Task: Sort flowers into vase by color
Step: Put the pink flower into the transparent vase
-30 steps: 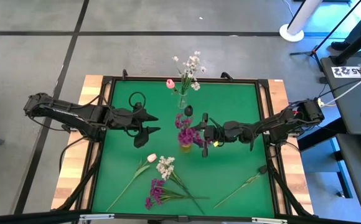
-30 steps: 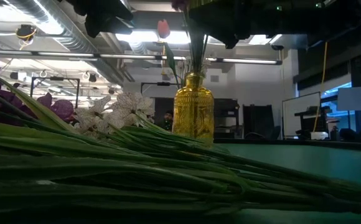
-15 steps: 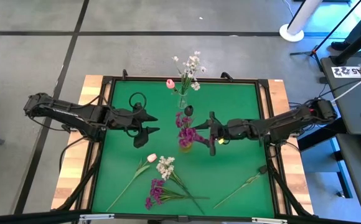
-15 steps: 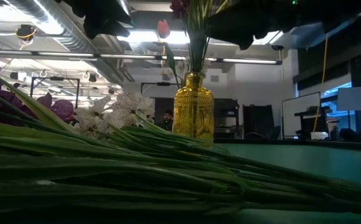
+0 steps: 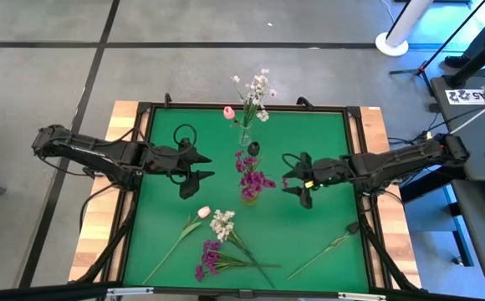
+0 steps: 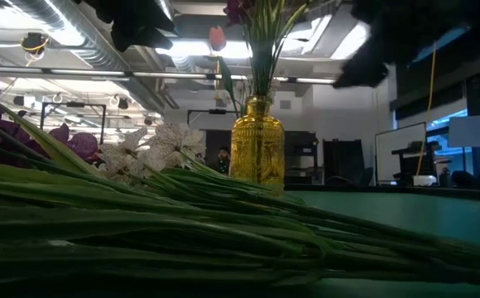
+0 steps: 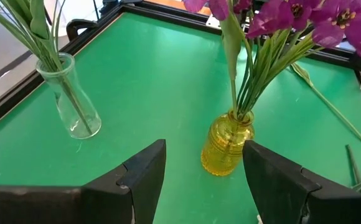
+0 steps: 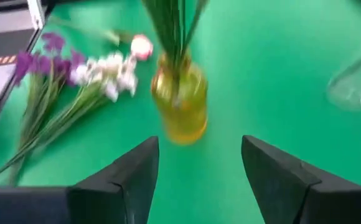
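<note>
Flowers (image 5: 216, 242) lie loose near the table's front edge, so my empty, open right gripper (image 5: 298, 181) should clear the yellow vase (image 5: 250, 195) without brushing its purple blooms (image 5: 253, 174).

Amber vase (image 7: 225, 142): ribbed glossy glass. Clear vase (image 7: 68, 93): smooth glass. Table mat (image 5: 309, 150): matt green; wood edge (image 5: 100, 217).

Purple-magenta blossom sprigs (image 5: 251, 177) stand upright in the yellow glass vase (image 5: 250, 196) — white small-blossom sprigs (image 5: 257, 89) and a pink tulip bud (image 5: 228, 112) fill the clear glass vase (image 5: 244, 137); loose green-stemmed flowers (image 5: 213, 242) lie flat nearby.
</note>
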Robot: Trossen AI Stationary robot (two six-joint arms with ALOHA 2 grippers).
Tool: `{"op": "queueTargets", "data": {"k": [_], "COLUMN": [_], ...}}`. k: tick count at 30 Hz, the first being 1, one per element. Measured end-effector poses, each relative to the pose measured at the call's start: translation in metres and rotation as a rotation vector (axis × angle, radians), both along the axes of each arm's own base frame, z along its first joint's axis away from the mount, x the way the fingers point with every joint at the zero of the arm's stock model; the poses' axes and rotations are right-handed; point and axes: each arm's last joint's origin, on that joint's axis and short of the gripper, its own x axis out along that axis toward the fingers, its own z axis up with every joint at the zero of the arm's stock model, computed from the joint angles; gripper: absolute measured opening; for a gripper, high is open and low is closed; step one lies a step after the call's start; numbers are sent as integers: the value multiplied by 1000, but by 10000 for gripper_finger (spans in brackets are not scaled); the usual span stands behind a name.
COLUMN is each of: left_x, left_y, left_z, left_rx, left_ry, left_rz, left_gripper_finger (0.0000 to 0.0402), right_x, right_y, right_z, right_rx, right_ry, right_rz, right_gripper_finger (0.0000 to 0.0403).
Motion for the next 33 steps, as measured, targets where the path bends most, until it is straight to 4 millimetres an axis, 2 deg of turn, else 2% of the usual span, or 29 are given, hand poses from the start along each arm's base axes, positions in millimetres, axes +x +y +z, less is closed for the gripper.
{"op": "queueTargets", "data": {"k": [5,8,14,17,25,29,33], "left_x": [-4,-10,-25,-26,-25,-24,-17], "left_y": [-4,-13,-35,-48,-93,-108,-120], "left_z": [-6,-14,-35,-46,-80,-97,-110], "left_rx": [-70,-135,-296,-330,-454,-459,-486], "left_ry": [70,164,390,476,738,805,801], "left_rz": [-53,-94,3,44,15,75,93], "left_gripper_finger": [208,208,197,196,203,207,208], "right_x": [-11,-14,-17,-17,-15,-14,-14], "right_y": [2,8,19,19,20,20,20], "right_z": [-10,-14,-14,-14,-11,-10,-10], "right_rx": [124,121,53,33,42,31,31], "right_ry": [164,203,192,184,143,134,134], "right_rz": [-13,-10,-21,-40,-26,-31,-31], "right_gripper_finger": [228,227,221,221,221,221,221]}}
